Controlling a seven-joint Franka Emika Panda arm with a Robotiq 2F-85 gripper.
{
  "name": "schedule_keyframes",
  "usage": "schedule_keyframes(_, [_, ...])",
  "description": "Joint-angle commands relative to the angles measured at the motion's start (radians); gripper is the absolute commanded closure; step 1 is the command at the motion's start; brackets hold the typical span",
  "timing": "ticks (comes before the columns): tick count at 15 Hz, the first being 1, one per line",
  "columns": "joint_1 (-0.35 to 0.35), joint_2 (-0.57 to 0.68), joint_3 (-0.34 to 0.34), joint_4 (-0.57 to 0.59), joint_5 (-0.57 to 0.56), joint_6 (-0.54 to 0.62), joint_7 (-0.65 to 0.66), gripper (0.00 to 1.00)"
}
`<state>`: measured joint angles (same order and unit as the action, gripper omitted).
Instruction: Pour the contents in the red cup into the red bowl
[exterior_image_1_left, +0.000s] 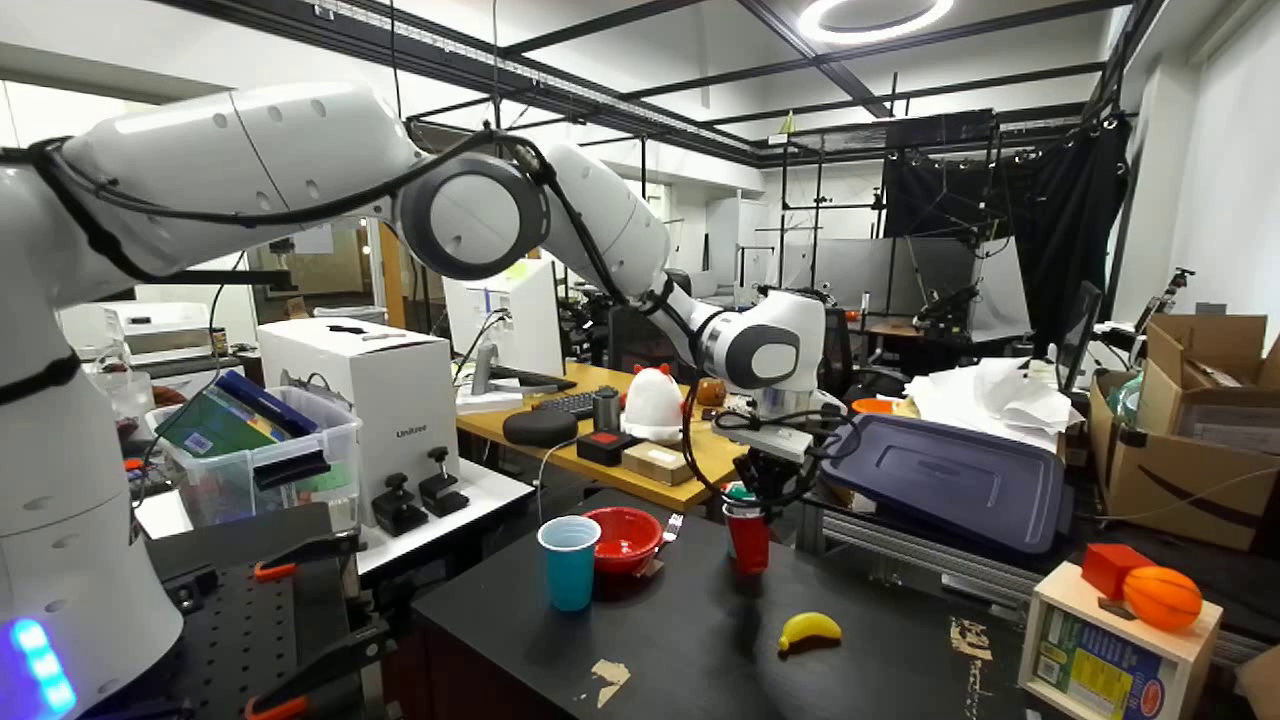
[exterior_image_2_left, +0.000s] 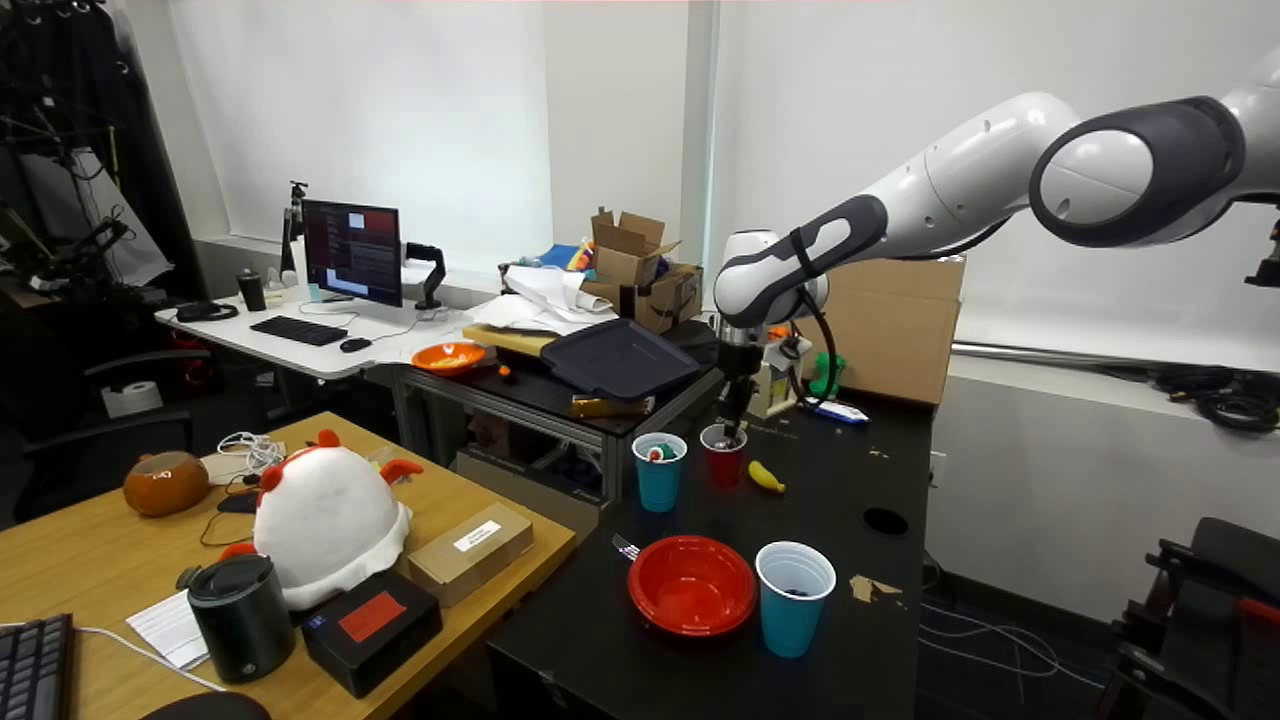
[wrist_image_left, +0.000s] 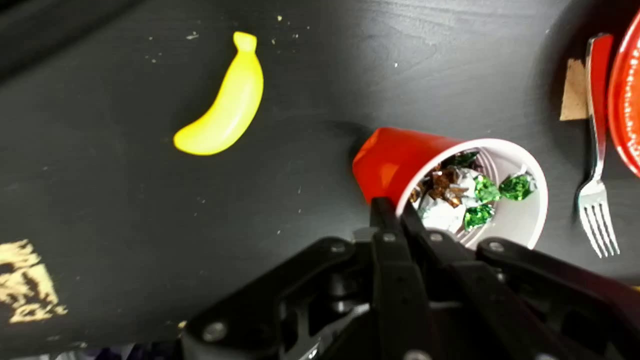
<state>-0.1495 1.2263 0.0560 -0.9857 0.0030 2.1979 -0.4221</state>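
The red cup is upright, by the look of both exterior views. In the wrist view the red cup holds several foil-wrapped pieces, green, brown and silver. My gripper has its two fingers close together on the cup's white rim, one outside and one inside. The gripper also shows in an exterior view, above the cup. I cannot tell surely whether the cup touches the table. The red bowl looks empty and stands apart from the cup; its edge shows in the wrist view.
A light-blue cup stands beside the bowl. A teal cup with small items stands near the red cup. A fork lies by the bowl. A yellow banana lies near the red cup. A wooden box stands farther off.
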Motion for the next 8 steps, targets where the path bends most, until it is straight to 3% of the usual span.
schedule_keyframes(1, [0.083, -0.156, -0.072, -0.175, -0.061, 0.061, 0.131, 0.99])
schedule_keyframes(8, [0.228, -0.336, -0.13, -0.376, -0.208, 0.042, 0.29, 0.99])
